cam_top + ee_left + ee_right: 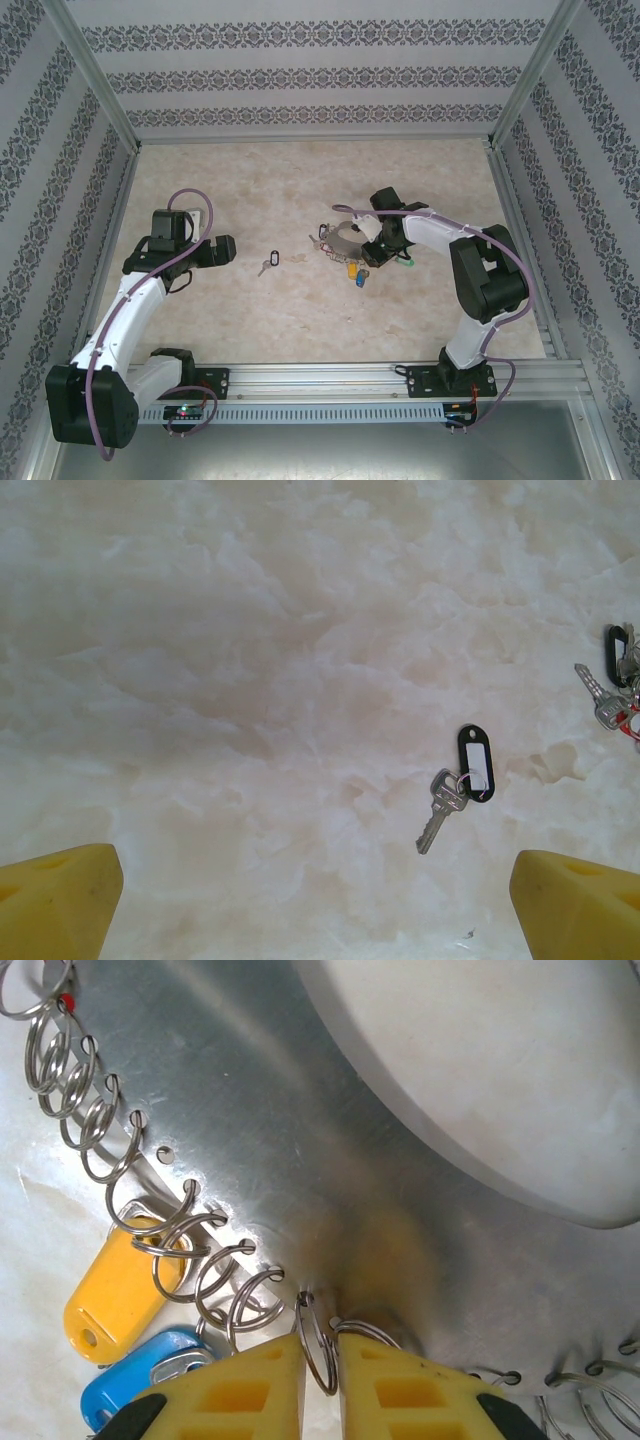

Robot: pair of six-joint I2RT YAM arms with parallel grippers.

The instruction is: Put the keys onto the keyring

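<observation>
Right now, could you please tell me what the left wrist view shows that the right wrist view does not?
Left wrist: the loose key with its black tag lying on the table, ahead of the open left gripper. Right wrist: the right gripper part open at the edge of the keyring, a small split ring between its fingers, beside a yellow tag and a blue tag. Both: the pale table and part of the keyring's cluster.

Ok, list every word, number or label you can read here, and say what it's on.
None readable anywhere.
Black tag on the loose key: white insert looks blank.
Yellow tag and blue tag: no print visible.
The keyring: bare metal, no stamp visible.
Wall bands: ornament, not lettering.
</observation>
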